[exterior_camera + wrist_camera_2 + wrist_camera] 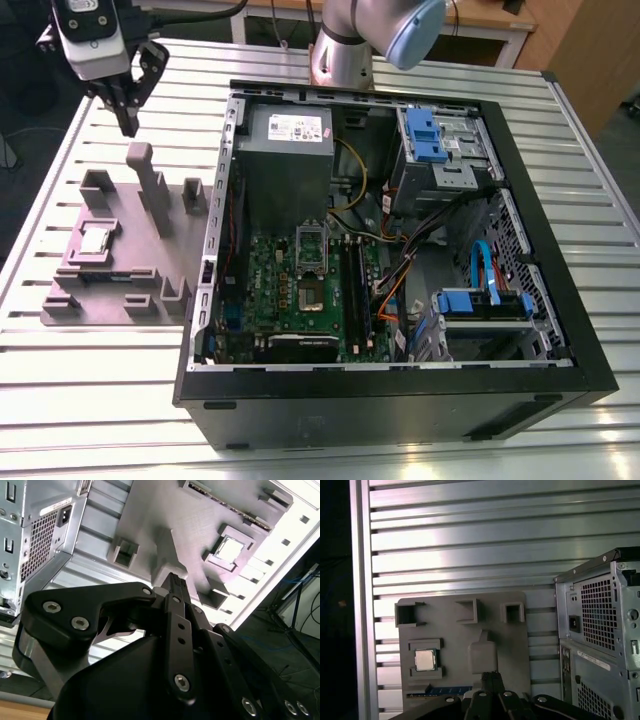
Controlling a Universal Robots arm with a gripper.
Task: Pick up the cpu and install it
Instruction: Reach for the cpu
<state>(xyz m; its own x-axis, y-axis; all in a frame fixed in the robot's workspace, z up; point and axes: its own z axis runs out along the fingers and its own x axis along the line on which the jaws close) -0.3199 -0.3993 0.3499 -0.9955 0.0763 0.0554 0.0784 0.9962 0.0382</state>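
The cpu (97, 241) is a small silvery square lying in a recess of the grey fixture plate (130, 285) on the exterior view's left; it also appears in both wrist views (229, 549) (424, 660). My gripper (128, 122) hangs well above the plate's far end, beyond a tall grey post (152, 190), apart from the cpu. Its fingers (175, 584) are pressed together with nothing between them. Inside the open computer case (400, 400), the green board (275, 300) carries the dark square socket (311, 297) with its metal frame (310, 243) swung up.
The case holds a grey power supply box (290, 150), blue drive brackets (425, 135), cables and memory slots (355, 285). The fixture plate has several raised blocks and slots. All of it rests on a slatted metal table (100, 400), with the arm's base (345, 50) behind the case.
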